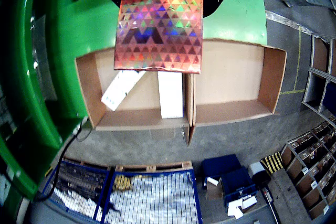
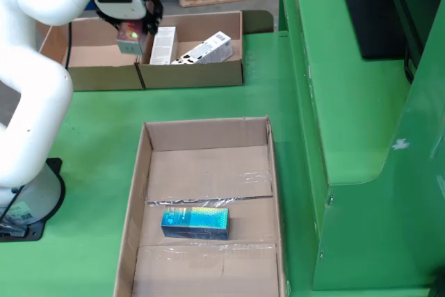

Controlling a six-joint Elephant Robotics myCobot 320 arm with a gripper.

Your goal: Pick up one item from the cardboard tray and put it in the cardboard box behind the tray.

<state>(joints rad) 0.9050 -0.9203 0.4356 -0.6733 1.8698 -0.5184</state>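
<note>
Holographic box (image 1: 160, 19) hanging in my claw (image 2: 131, 37), gripped; I'm hovering over the cardboard box (image 2: 83, 74) holding 2 white cartons (image 1: 170, 94). Releasing remains.

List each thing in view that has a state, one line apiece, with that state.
gripper: carrying the holographic box, held above the far cardboard box; its own opening cannot be seen
holographic box: lifted, hanging over the divider
far cardboard box: open, two compartments
two white cartons: lying in one compartment
other compartment: nothing in it
cardboard tray: open
blue holographic box: lying flat in the tray
</note>
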